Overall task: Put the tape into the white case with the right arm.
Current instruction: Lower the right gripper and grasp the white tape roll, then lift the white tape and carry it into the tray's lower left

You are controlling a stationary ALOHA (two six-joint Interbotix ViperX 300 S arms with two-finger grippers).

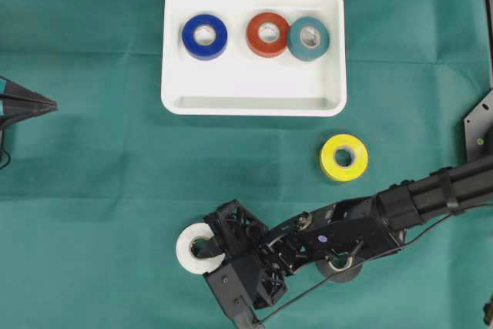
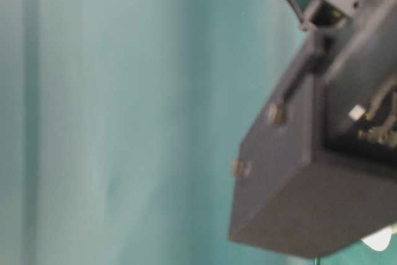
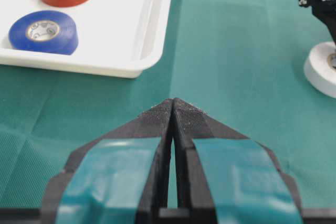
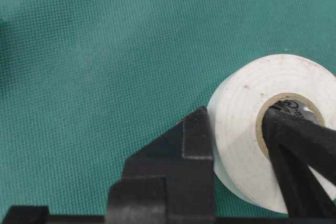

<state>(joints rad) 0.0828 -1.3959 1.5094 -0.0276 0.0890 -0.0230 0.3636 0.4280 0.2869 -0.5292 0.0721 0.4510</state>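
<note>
Already in the white case [image 1: 254, 94]: three rolls along its far half — blue roll [image 1: 205, 36], red roll [image 1: 267, 34], grey-teal roll [image 1: 308, 38], the last two touching. The near half of the case is bare.

Outside it, on the tabletop [image 1: 92, 190]: yellow roll [image 1: 343, 157], just beside the case's near right corner; white roll [image 1: 199, 248], well apart from the case, toward the near edge; and what looks like another roll, mostly hidden under the arm.

Right hand [image 4: 239, 129]: closed on the white roll — one finger on the outer wall, the other down inside the core. The roll appears to sit on the cloth, not yet lifted.

Left hand [image 3: 172, 109]: closed, holding nothing, parked at the left side.

Progress, as a judgement: about halfway. Grasp made on the white roll; lifting, carrying and dropping it remain, then the other loose rolls.

Surface: green woven cloth, faintly creased, covering the whole tabletop. No room beyond it shows; the table-level view is blurred and blocked by the arm.
</note>
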